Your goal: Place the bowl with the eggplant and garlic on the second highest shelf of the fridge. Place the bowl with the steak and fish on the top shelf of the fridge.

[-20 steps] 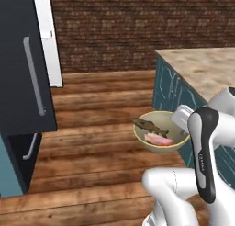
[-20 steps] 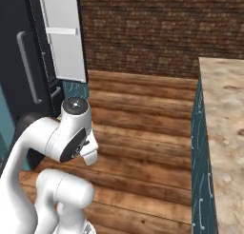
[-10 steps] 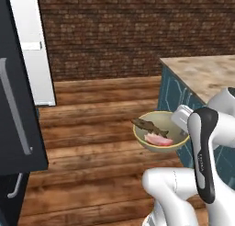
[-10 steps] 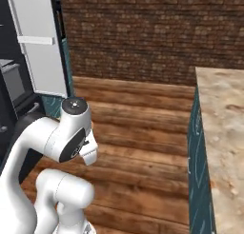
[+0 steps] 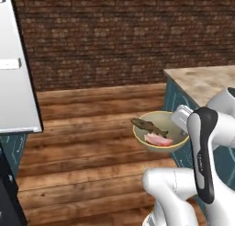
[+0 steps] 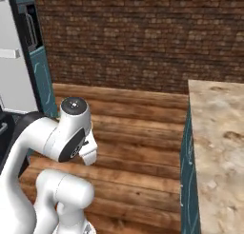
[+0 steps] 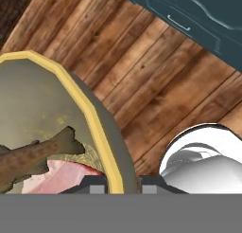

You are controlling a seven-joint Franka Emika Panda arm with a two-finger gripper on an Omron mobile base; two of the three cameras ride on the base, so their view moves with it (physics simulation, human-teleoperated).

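A tan bowl with a yellow rim (image 5: 156, 149) hangs above the wooden floor, beside the arm. The brownish fish (image 5: 148, 127) lies across it, over the pink steak (image 5: 159, 140). My gripper (image 5: 180, 124) is shut on the bowl's right rim. In the hand view the rim (image 7: 90, 109) passes between my two fingertips, with the gripper (image 7: 122, 183) shut on it, the fish (image 7: 33, 157) and the steak (image 7: 61, 177) inside. The fridge's open door (image 5: 13, 69) stands white at the far left. The eggplant and garlic bowl and the fridge shelves are out of view.
A stone-topped counter (image 5: 202, 80) on teal cabinets (image 7: 208, 14) runs along the right, also seen as the counter (image 6: 217, 147). A brick wall (image 5: 101, 36) closes the far side. Open wooden floor (image 5: 82, 147) lies between. A teal cabinet (image 6: 40, 71) stands beside the white fridge door (image 6: 12, 71).
The whole picture has shifted: the camera has moved, and the fridge has slid towards the left edge of both base views. The bowl stays gripped at the same spot beside the arm.
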